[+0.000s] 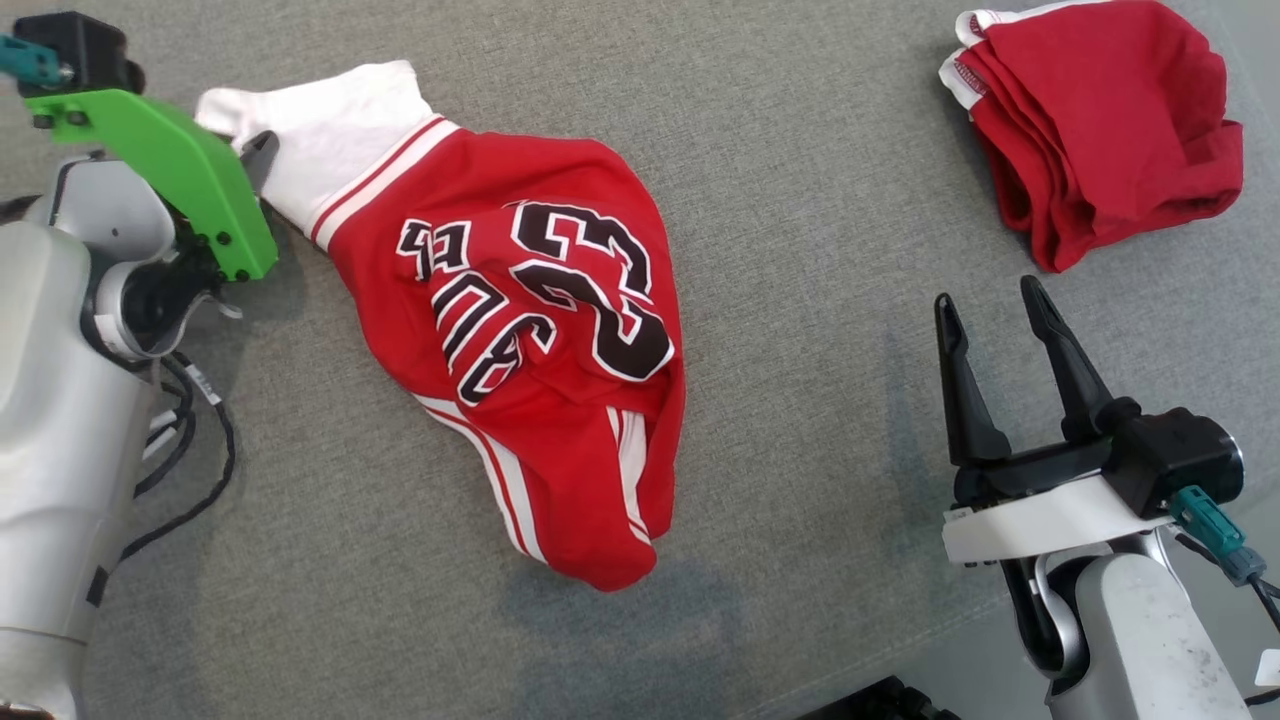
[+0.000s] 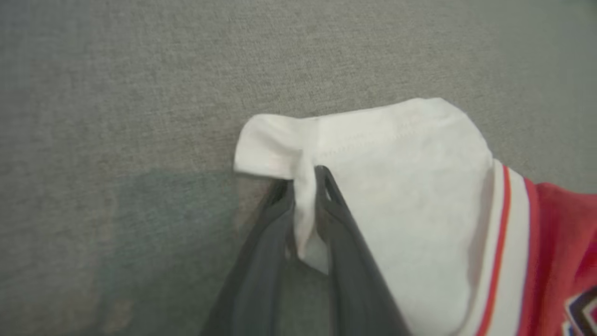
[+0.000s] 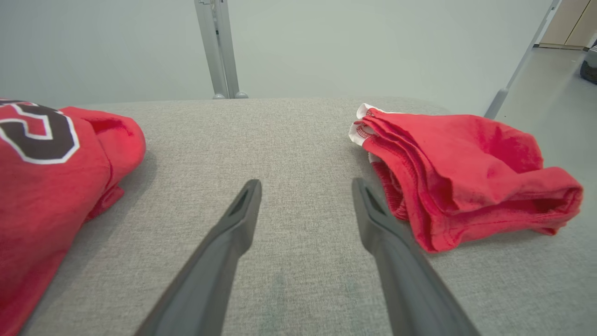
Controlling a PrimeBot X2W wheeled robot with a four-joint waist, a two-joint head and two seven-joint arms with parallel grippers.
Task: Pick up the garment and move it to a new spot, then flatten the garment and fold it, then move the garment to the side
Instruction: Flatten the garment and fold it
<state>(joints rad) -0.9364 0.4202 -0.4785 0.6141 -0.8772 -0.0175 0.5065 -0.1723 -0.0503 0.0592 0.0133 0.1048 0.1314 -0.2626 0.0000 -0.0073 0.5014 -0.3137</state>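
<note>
On the grey table [image 1: 800, 450], my left gripper [image 2: 305, 179] pinches a fold of the white sleeve [image 2: 396, 154] of the red jersey [image 1: 560, 420], which lies crumpled left of the table's middle. My right gripper [image 1: 988, 295] hovers with fingers spread, holding nothing, near a folded red shirt [image 1: 1100, 120]. To lift cleanly, I judge the pinch should bite deeper (only a thin ridge of cloth sits between the fingers) and rise slowly, so the sleeve doesn't slip free.

left pincer [image 1: 260, 155] mostly behind green bracket [image 1: 170, 170], jersey [image 2: 559, 242] cropped at edge
</note>
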